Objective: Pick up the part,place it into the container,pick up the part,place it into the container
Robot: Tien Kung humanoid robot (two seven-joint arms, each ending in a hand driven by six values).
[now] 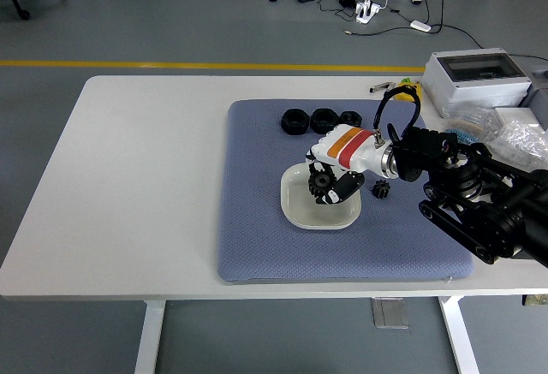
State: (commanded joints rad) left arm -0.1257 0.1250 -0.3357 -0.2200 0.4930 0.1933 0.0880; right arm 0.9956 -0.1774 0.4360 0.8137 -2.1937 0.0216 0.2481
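Observation:
A black gear (320, 181) is gripped in my right hand (329, 186), which hangs just above the white square container (293, 212) in the middle of the blue mat (257, 228). The hand's fingers curl around the gear. A second, smaller black gear (381, 188) lies on the mat just right of the container, beside my wrist. Three black nut-like parts (310, 121) sit in a row at the mat's back edge; the rightmost is partly hidden behind my hand. My left arm is out of the picture.
A grey box with a clear lid (473, 75) stands at the back right of the table, with plastic bags (520, 139) in front of it. A yellow tape measure (409, 90) lies beside the box. My right arm's black body covers the mat's right edge.

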